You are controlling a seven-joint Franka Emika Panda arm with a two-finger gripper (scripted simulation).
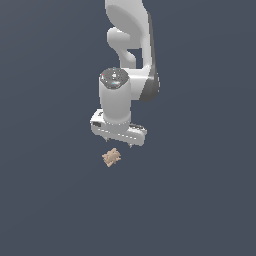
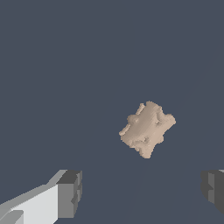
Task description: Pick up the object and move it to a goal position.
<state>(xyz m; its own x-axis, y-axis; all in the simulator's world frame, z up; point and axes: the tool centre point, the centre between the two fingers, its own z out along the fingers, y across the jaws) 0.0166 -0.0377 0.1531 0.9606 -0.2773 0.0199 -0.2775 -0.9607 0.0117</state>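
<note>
The object (image 1: 111, 157) is a small tan-beige lumpy block lying on the flat dark grey floor. It also shows in the wrist view (image 2: 147, 128), with a bumpy outline. My gripper (image 1: 119, 141) hangs above and just behind it, pointing down, with its short fingertips apart. In the wrist view the two dark grey pads (image 2: 70, 193) stand wide apart with nothing between them, and the object lies beyond the gap, apart from both. The gripper is open and empty.
The white arm (image 1: 131, 45) rises behind the gripper to the frame's upper edge. The dark grey floor (image 1: 50, 200) spreads all around with nothing else on it in view.
</note>
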